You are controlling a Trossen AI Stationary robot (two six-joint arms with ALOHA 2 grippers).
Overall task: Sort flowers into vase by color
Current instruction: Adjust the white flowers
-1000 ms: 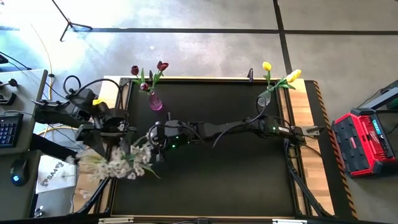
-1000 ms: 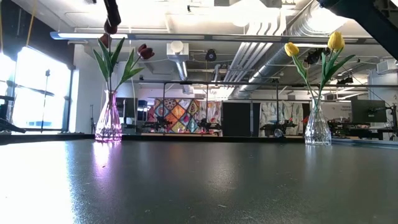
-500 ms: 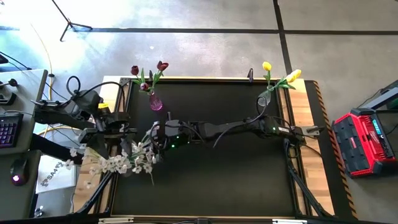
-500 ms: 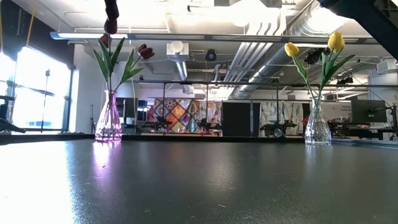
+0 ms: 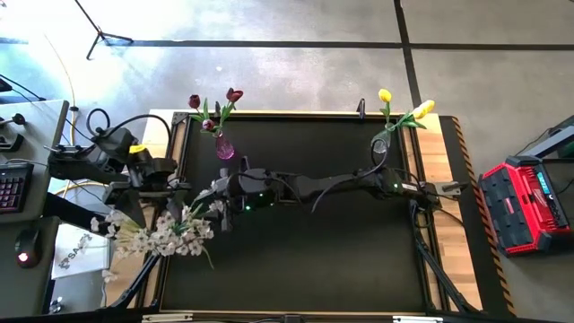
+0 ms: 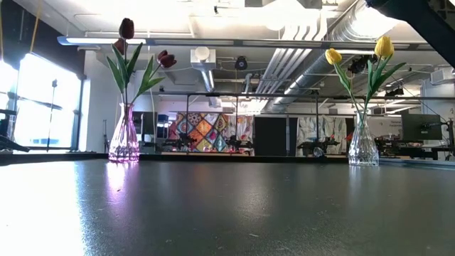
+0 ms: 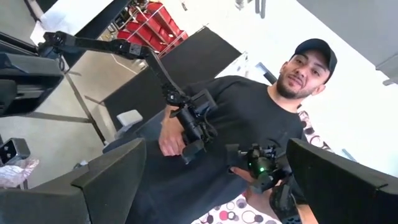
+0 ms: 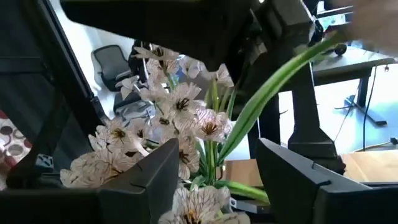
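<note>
Several sprays of white flowers (image 5: pixel 166 235) (image 8: pixel 180 118) hang in a bunch over the table's left edge, beside my left arm; what bears them is hidden. My right gripper (image 5: pixel 218 199) (image 8: pixel 214 155) stands open, with a green stem (image 8: pixel 267 93) between its fingers and clear of them. My left gripper (image 5: pixel 179 185) (image 7: pixel 214 155) is open with nothing in it. Three dark maroon tulips (image 6: pixel 126 28) stand in a pink vase (image 5: pixel 224 148) at the far left. Two yellow tulips (image 6: pixel 384 46) stand in a clear vase (image 6: pixel 363 146) at the far right.
The black table top (image 5: pixel 314 260) lies bare between the vases and the near edge. A red toolbox (image 5: pixel 525 202) stands off the right side and a desk with a keyboard (image 5: pixel 11 187) off the left. A person (image 7: pixel 305 62) shows in the left wrist view.
My right gripper has opened beside the white sprays and drawn slightly toward the far edge. The white bunch has swung and spread by the table's left edge. A dark part that hung over the maroon tulip in the low view has gone out of that view.
</note>
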